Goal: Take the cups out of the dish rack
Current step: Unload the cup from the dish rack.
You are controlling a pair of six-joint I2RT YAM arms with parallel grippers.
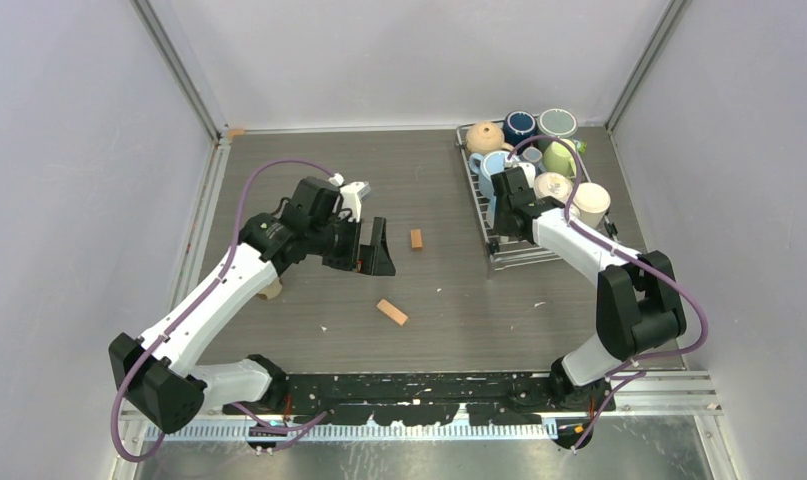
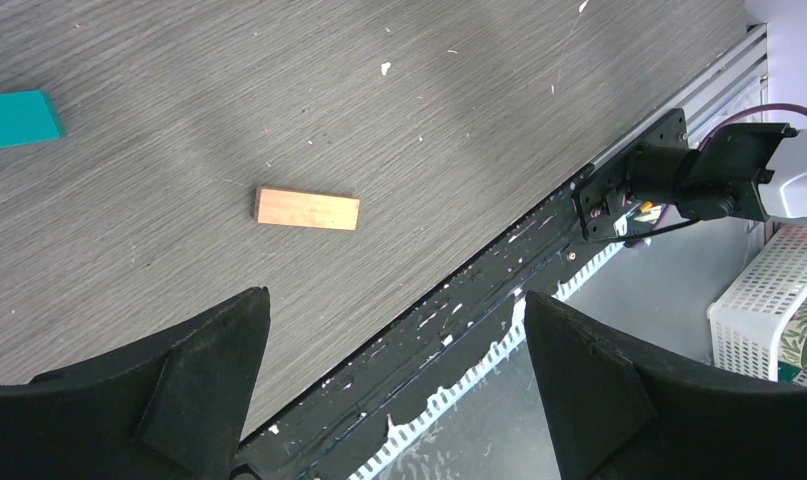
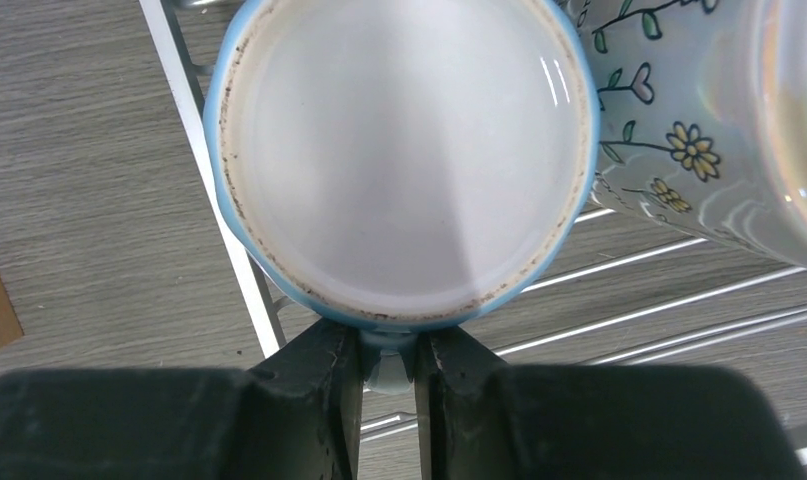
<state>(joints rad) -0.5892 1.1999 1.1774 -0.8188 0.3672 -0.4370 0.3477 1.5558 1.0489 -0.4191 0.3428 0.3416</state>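
On the counter (image 1: 429,190), far right, the crowded dish rack (image 1: 524,262) holds the light blue mug (image 3: 399,150) at its left edge, just beside a floral mug (image 3: 669,130). The right end effector (image 3: 387,370) pinches only its handle, so a lift could let it swing, slip or knock that neighbour. The left end effector (image 2: 394,350) hangs wide, empty.

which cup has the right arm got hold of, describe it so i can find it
Look to the dish rack at the table's far right corner, then its left edge. The light blue mug there, white inside, has its handle pinched in the right gripper; its neighbours are a tan teapot and a flower-painted cup.
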